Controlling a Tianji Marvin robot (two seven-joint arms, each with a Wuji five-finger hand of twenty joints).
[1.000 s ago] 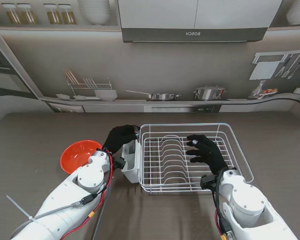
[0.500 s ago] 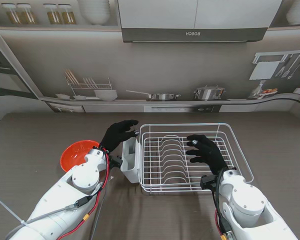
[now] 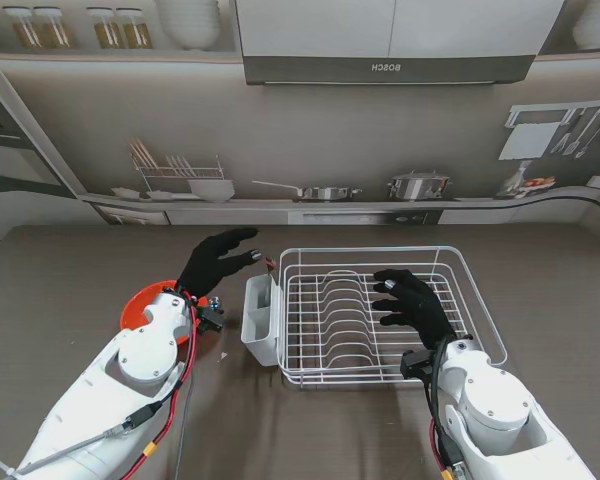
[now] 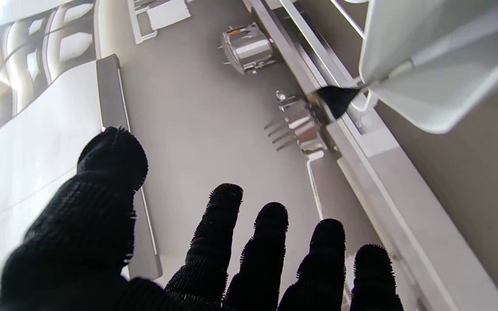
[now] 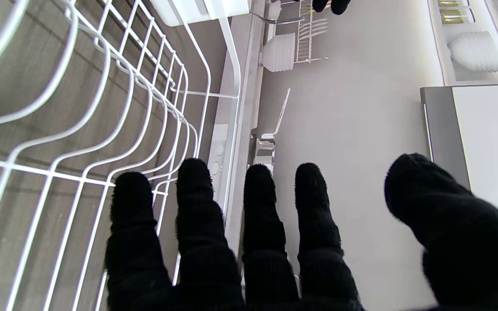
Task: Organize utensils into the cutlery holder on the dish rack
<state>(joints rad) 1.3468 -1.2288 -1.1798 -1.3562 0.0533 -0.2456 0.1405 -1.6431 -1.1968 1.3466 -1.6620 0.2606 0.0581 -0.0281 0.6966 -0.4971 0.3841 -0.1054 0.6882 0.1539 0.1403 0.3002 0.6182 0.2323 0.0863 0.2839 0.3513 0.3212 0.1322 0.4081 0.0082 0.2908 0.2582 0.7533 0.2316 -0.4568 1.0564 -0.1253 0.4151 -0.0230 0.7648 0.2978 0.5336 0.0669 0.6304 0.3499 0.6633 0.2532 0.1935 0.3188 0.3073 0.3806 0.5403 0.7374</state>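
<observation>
The white cutlery holder (image 3: 261, 325) hangs on the left end of the white wire dish rack (image 3: 380, 249). A small reddish tip (image 3: 268, 263) shows at the holder's far end; I cannot tell what it is. My left hand (image 3: 215, 262) hovers just left of the holder's far end, open, fingers spread, holding nothing. In the left wrist view the left hand (image 4: 214, 259) is gloved in black and a corner of the holder (image 4: 439, 56) shows. My right hand (image 3: 412, 305) rests open over the rack's right half, and the right wrist view shows the right hand (image 5: 253, 242) spread above the wires.
An orange bowl (image 3: 142, 305) sits on the table left of the holder, partly under my left forearm. A counter backdrop with pans and a small rack runs along the far edge of the table.
My left hand has drawn away from the holder's top, moving left and slightly farther from me, with its fingers spreading apart. The right hand has not moved.
</observation>
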